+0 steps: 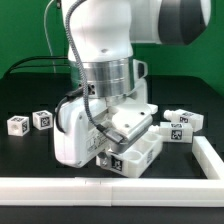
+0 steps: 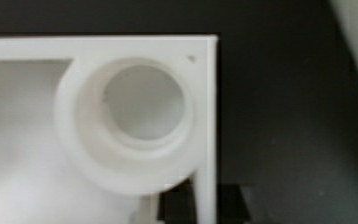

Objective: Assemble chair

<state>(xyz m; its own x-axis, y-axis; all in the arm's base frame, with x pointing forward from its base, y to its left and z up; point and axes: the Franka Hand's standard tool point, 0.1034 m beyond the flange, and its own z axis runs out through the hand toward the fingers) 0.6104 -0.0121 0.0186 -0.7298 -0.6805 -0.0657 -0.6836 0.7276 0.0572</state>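
Gripper (image 2: pixel 201 203) clenched on thin edge wall of chair panel (image 2: pixel 25 120), wall running straight between pads (image 2: pixel 229 205). Panel lies directly below wrist, near rail (image 1: pixel 100 185), ring hole beside grip. 2 tagged blocks (image 1: pixel 18 124) close together toward exterior view's left.

We see white chair pieces (image 1: pixel 180 122) bearing black-and-white square tags (image 1: pixel 181 137) on a black table (image 1: pixel 30 152), a white rail (image 1: pixel 100 187) near, a white arm (image 1: pixel 110 30), and a green backdrop (image 1: pixel 20 25) far.
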